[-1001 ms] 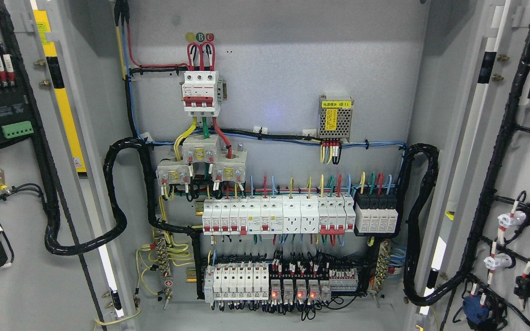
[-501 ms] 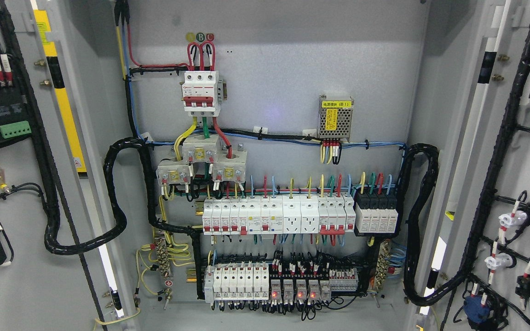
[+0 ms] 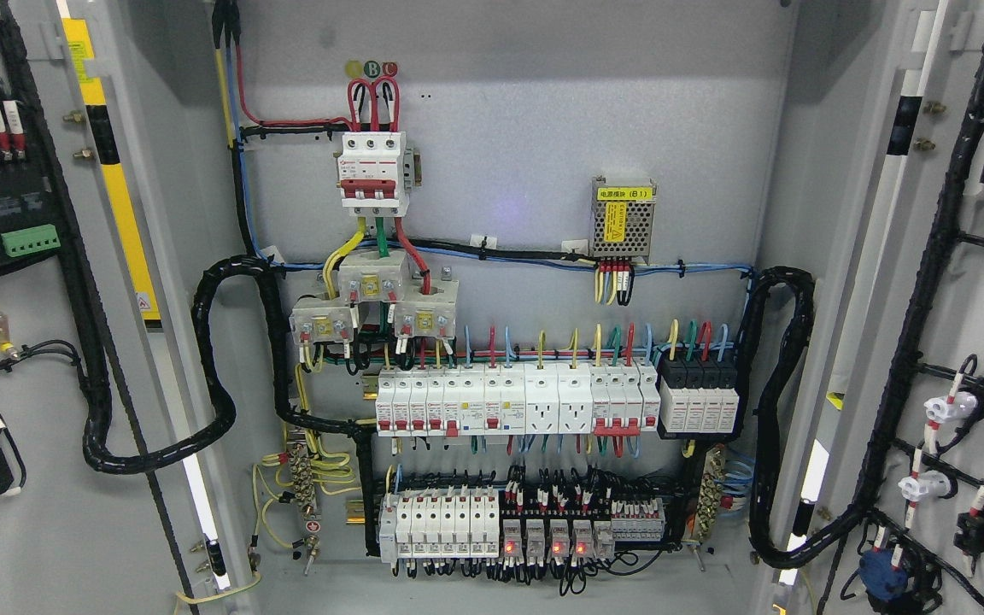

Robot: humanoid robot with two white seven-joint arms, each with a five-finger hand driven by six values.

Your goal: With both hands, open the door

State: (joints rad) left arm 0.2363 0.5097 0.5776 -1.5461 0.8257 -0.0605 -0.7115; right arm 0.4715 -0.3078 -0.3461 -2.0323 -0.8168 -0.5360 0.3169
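Observation:
A grey electrical cabinet fills the head view with both doors swung wide. The left door (image 3: 39, 530) shows its inner face at the picture's left, carrying a green terminal block (image 3: 31, 240) and black cable looms. The right door (image 3: 983, 299) stands open at the picture's right, with wired switches and lamps on its inner face. Between them the back panel (image 3: 543, 128) is fully exposed. Neither of my hands or arms appears in the view.
On the back panel sit a red-and-white main breaker (image 3: 374, 171), a small power supply (image 3: 623, 218), a row of white breakers (image 3: 513, 401) and lower relays with red lights (image 3: 543, 540). Thick black cable bundles (image 3: 219, 367) loop to each door.
The left door wavers very slightly, its parts shifting a few pixels and back. Everything else stays as it was.

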